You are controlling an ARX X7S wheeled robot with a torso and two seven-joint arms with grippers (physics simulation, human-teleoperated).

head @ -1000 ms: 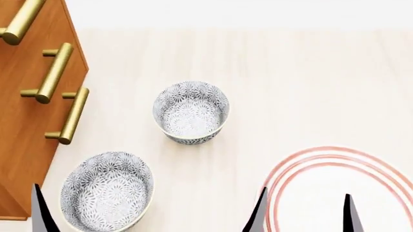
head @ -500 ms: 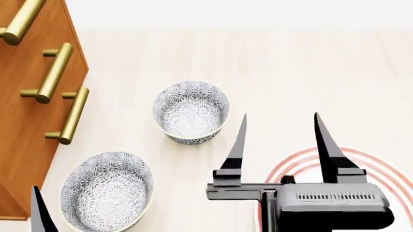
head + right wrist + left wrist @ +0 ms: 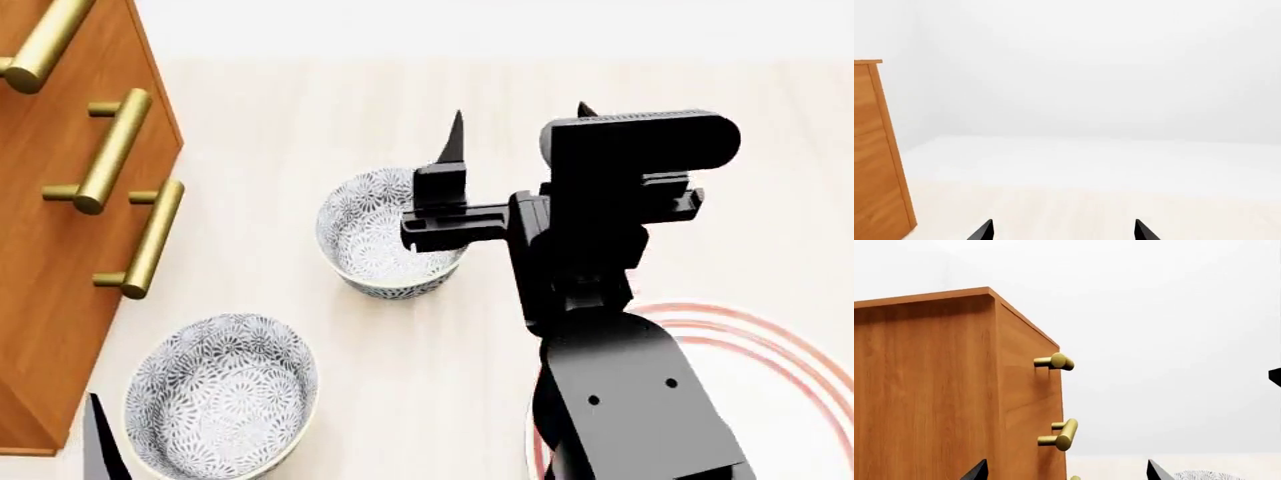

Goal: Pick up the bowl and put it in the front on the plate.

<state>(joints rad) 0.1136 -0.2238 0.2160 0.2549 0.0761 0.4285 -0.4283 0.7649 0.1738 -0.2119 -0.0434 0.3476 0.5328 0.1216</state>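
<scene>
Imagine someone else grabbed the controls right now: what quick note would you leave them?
Right gripper: open, empty, over the far bowl, nothing gripped.
Left gripper: open, empty, low beside the wooden cabinet.
Near bowl sits on the table; the plate with red rings is partly hidden under the right arm.
Done: only the reach.
Left: grasp the bowl, lift it, set it on the plate.

Two bowls are showing a dense grey floral pattern on white, inside and out: the bowl (image 3: 390,235) farther back and a second bowl (image 3: 220,393) nearer the camera. The plate (image 3: 781,345) is showing white with concentric red rings. The cabinet (image 3: 60,215) is displaying orange-brown wood grain with brass-gold handles (image 3: 114,150). The right gripper (image 3: 514,135) is appearing black, over a pale wood tabletop (image 3: 334,110).
</scene>
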